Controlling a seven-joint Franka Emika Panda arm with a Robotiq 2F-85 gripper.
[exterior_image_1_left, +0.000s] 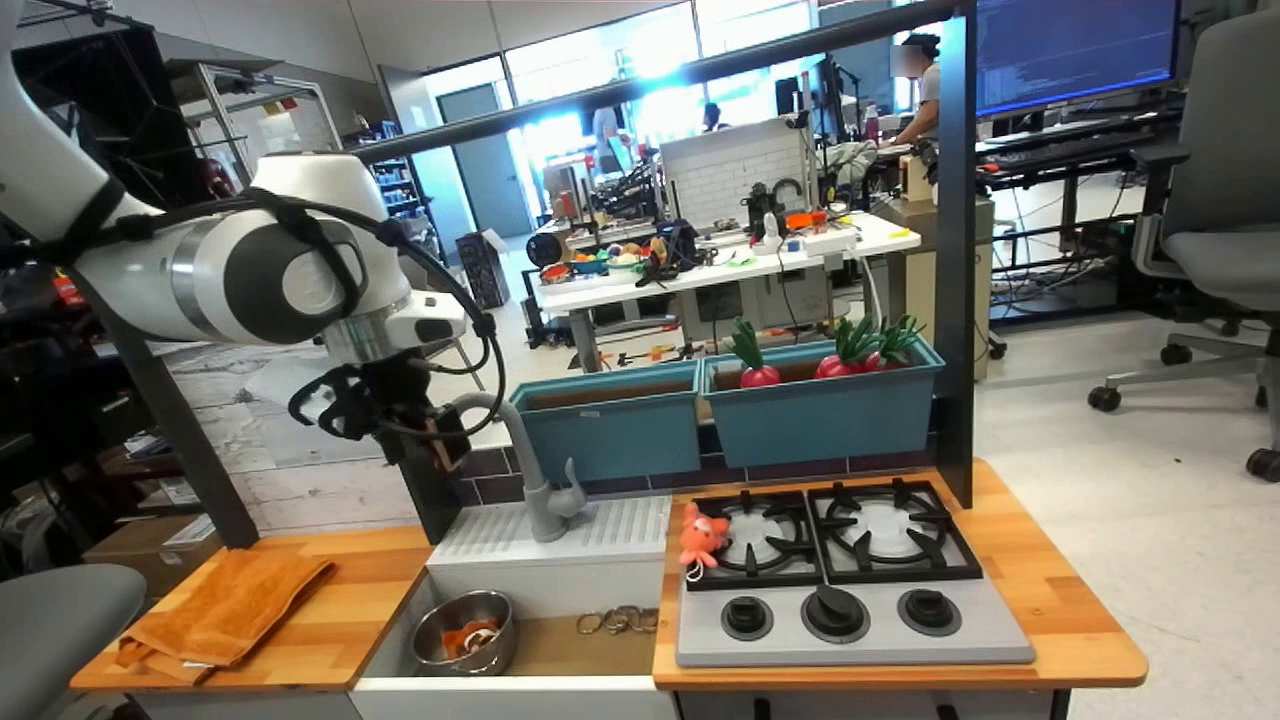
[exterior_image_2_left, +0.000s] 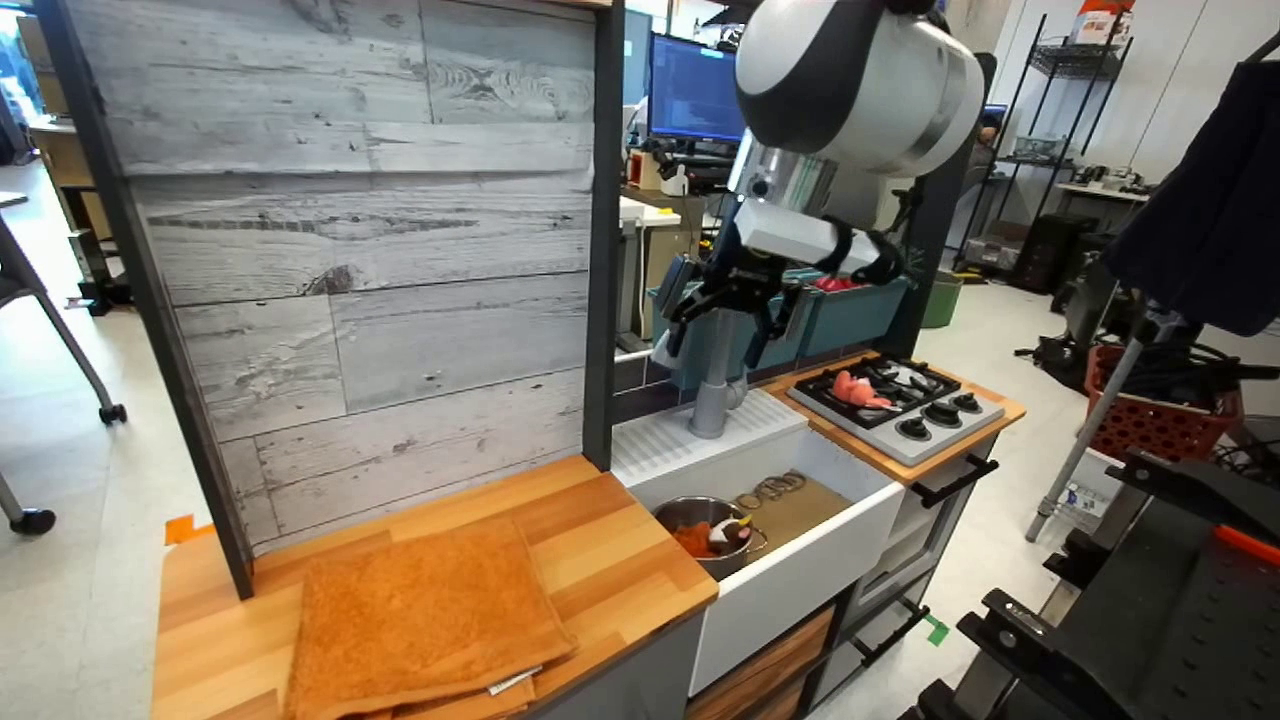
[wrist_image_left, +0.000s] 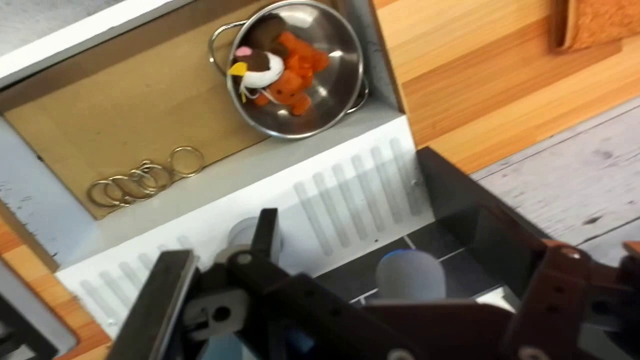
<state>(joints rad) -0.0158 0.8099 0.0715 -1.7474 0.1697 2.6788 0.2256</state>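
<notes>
My gripper (exterior_image_2_left: 714, 350) is open and empty, with its fingers spread wide. It hangs in the air by the grey faucet (exterior_image_2_left: 710, 400), above the back of the sink. In an exterior view it shows side-on (exterior_image_1_left: 445, 445), near the faucet's curved spout. In the wrist view the rounded grey faucet end (wrist_image_left: 411, 275) shows between the spread fingers (wrist_image_left: 440, 240); I cannot tell whether they touch. A metal pot (wrist_image_left: 345, 55) in the sink holds an orange plush toy (wrist_image_left: 295, 70) and a brown-and-white piece (wrist_image_left: 262, 70) with yellow and pink bits. Several metal rings (wrist_image_left: 132, 182) lie in the sink.
A pink-orange plush toy (exterior_image_1_left: 702, 535) lies on the stove (exterior_image_1_left: 850, 640). Teal planters stand behind, an empty-looking one (exterior_image_1_left: 610, 435) and one with red radishes (exterior_image_1_left: 825, 420). An orange towel (exterior_image_2_left: 430, 610) lies on the wooden counter (exterior_image_2_left: 640, 530). Dark posts (exterior_image_2_left: 600, 240) frame the unit.
</notes>
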